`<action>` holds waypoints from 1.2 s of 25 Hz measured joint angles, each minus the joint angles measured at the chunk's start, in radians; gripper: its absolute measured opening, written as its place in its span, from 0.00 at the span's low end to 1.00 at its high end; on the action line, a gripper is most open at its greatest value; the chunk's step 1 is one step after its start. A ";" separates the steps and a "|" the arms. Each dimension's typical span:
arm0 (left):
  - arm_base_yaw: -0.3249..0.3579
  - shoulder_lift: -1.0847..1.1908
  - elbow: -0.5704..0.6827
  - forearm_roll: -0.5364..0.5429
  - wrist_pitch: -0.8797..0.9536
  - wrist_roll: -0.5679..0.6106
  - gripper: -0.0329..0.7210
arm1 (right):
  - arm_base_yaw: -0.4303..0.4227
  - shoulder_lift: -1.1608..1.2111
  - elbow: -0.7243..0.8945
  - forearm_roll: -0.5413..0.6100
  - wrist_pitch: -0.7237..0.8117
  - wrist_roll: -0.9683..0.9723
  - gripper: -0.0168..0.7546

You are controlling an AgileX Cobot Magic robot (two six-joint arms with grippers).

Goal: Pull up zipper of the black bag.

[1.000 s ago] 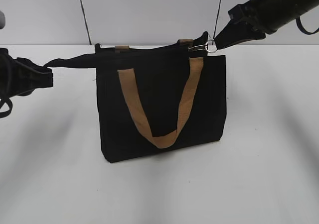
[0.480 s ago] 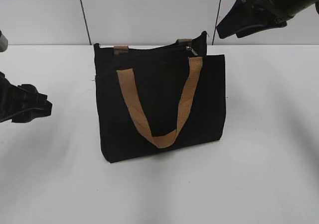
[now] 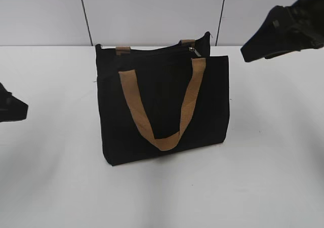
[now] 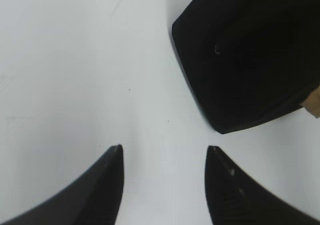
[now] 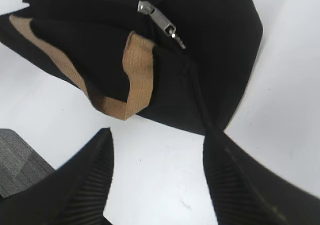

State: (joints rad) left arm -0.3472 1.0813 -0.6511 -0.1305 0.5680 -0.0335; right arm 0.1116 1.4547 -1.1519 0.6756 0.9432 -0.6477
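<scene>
The black bag (image 3: 162, 106) stands upright on the white table, its tan front handle (image 3: 188, 101) hanging down. The zipper (image 3: 152, 49) runs along the top edge, with the silver slider (image 3: 192, 47) at the right end. My left gripper (image 3: 20, 109) is open and empty at the far left, well away from the bag. Its wrist view shows open jaws (image 4: 164, 147) over bare table and the bag's corner (image 4: 250, 50). My right gripper (image 3: 248, 51) is open and empty, up and to the right of the bag. Its wrist view (image 5: 157, 132) shows the slider (image 5: 154, 16) ahead.
A white table (image 3: 273, 162) surrounds the bag, with a light panelled wall (image 3: 152, 10) behind it. A grey patterned floor patch (image 5: 20, 160) shows past the table edge in the right wrist view.
A second ago the left gripper held the bag's left end tab and the right held the ring pull. Both have let go and pulled away outward. The bag stands slack.
</scene>
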 joint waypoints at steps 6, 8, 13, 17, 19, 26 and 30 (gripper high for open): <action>0.000 -0.184 -0.007 0.033 0.157 0.000 0.57 | 0.000 -0.232 0.165 -0.087 -0.007 0.023 0.60; 0.000 -0.253 -0.007 0.040 0.207 0.000 0.57 | 0.000 -0.325 0.211 -0.112 -0.007 0.051 0.60; 0.000 -0.434 -0.007 0.045 0.307 0.000 0.57 | 0.000 -0.551 0.317 -0.149 -0.007 0.137 0.60; 0.000 -0.553 -0.006 0.053 0.394 0.000 0.57 | 0.000 -0.763 0.380 -0.240 0.012 0.255 0.60; 0.000 -0.609 -0.005 0.059 0.425 -0.013 0.57 | 0.000 -0.852 0.404 -0.295 0.038 0.313 0.60; 0.000 -0.778 -0.005 0.131 0.501 -0.064 0.57 | 0.000 -1.144 0.487 -0.436 0.149 0.436 0.60; 0.000 -0.850 -0.003 0.131 0.524 -0.064 0.57 | 0.000 -1.284 0.540 -0.483 0.203 0.491 0.60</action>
State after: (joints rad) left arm -0.3472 0.2310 -0.6540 0.0000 1.0921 -0.0970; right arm 0.1116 0.1710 -0.6116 0.1922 1.1458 -0.1565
